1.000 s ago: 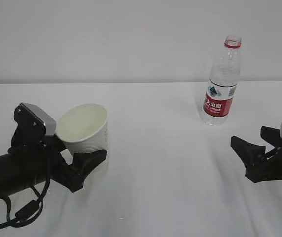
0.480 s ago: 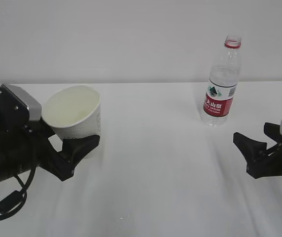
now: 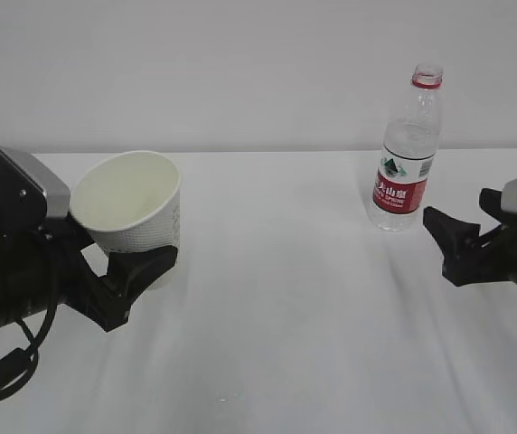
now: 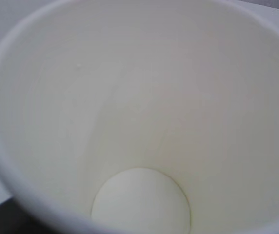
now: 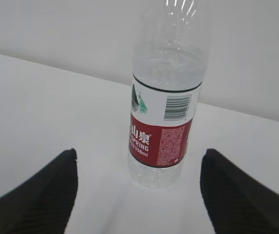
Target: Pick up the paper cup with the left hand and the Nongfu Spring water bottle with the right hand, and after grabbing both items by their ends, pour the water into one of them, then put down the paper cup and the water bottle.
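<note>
Cup [image 3: 132, 210] sits tilted in the left hand [image 3: 105, 271], jaws clamped round its body; right hand [image 3: 453, 242], jaws wide and empty, faces the bottle [image 3: 408, 149] standing just ahead, so closing in comes next

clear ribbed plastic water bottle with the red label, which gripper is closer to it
Right. The right gripper sits just beside and in front of the clear ribbed plastic water bottle, jaws open toward it. The left gripper is far across the table, holding the white paper cup.
</note>
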Tool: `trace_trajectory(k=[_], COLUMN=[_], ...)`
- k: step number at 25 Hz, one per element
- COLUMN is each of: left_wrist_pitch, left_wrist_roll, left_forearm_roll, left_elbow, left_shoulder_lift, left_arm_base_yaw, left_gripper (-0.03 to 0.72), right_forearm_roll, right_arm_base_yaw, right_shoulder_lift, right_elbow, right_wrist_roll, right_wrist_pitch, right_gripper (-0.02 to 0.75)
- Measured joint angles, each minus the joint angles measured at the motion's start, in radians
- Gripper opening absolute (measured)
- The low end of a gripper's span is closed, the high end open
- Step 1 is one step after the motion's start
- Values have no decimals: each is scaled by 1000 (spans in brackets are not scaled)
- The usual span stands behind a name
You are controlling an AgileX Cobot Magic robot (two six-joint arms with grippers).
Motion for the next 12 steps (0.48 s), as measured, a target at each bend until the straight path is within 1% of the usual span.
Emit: trace_trajectory(k=[4, 12], left_wrist_pitch=[0, 1], left_wrist_roll=[0, 0], left_forearm_roll=[0, 0], left_elbow=[0, 0], left_shoulder_lift=[0, 0], left_arm_base_yaw=[0, 0], left_gripper=[579, 579], right_forearm_roll=[0, 0], right_arm_base_yaw=[0, 0], right_shoulder_lift=[13, 161], right_elbow=[-56, -147], right_wrist_roll=[-2, -4], right_wrist_pitch=[54, 59], right_gripper=[590, 591])
